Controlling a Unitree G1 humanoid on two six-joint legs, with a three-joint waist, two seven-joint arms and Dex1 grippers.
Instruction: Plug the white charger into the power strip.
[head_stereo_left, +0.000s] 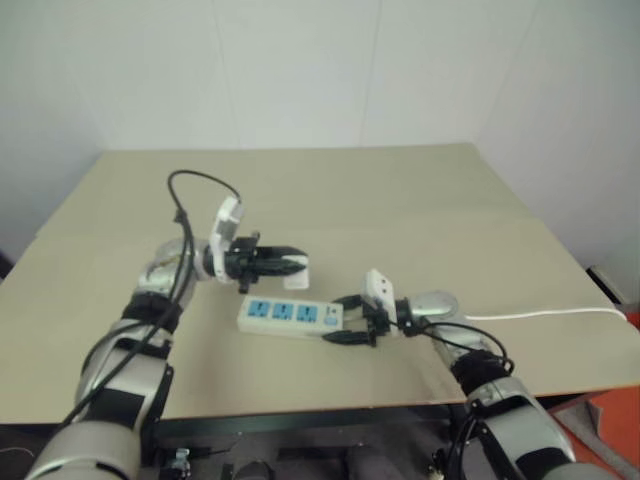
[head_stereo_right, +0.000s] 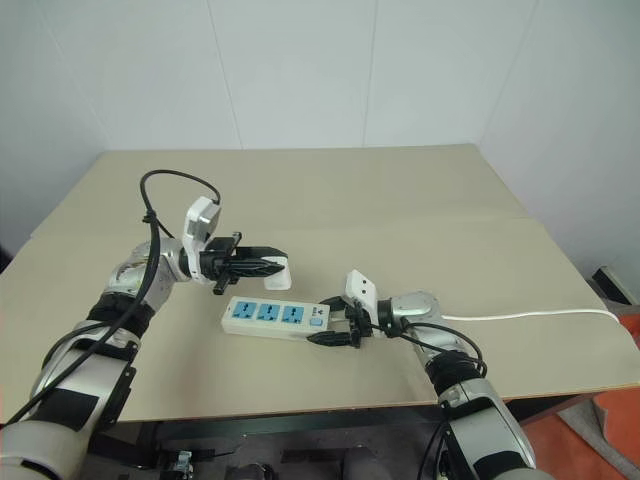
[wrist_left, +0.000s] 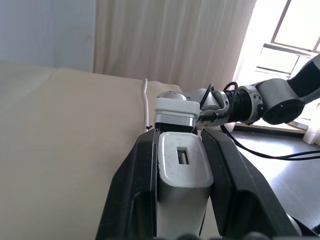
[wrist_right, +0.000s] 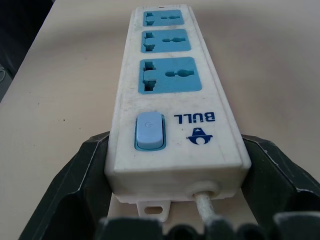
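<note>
Left gripper (head_stereo_right: 268, 266) clamped on small white plastic charger block (head_stereo_right: 279, 272) above long white three-socket power strip (head_stereo_right: 275, 316), right gripper (head_stereo_right: 332, 323) bracing cord end, fingers straddling it, for insertion.

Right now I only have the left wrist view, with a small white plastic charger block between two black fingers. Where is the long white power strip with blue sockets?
Observer: The power strip lies flat on the tan table, just below the charger.
Operator: Is anything holding it?
Observer: The right gripper straddles its switch end, a finger on each side.
Operator: Any socket occupied?
Observer: No, all three blue sockets are empty.
</note>
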